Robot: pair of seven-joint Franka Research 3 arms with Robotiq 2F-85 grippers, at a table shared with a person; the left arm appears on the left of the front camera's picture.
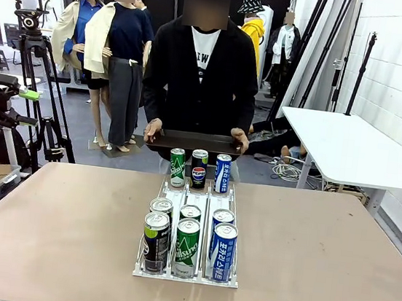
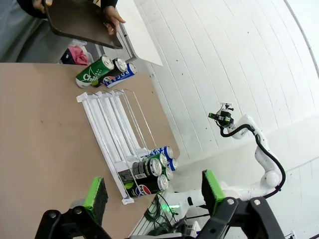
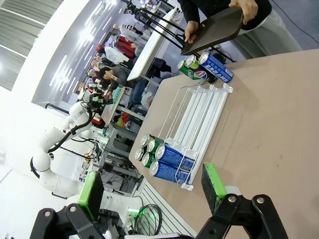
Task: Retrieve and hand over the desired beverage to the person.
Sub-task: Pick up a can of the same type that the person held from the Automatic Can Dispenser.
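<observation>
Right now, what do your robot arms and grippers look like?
The left gripper and right gripper are black with two fingers and bright green pads. The left arm and right arm are white, rounded tubes with a black cable near the wrist.

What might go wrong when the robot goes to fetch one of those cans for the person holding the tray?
The near cans sit packed side by side in the rack, so the left gripper or right gripper might knock a neighbour. The far cans stand near the table edge; a nudge could topple one off. The tray is only hand-held, so a can placed there may tip.
</observation>
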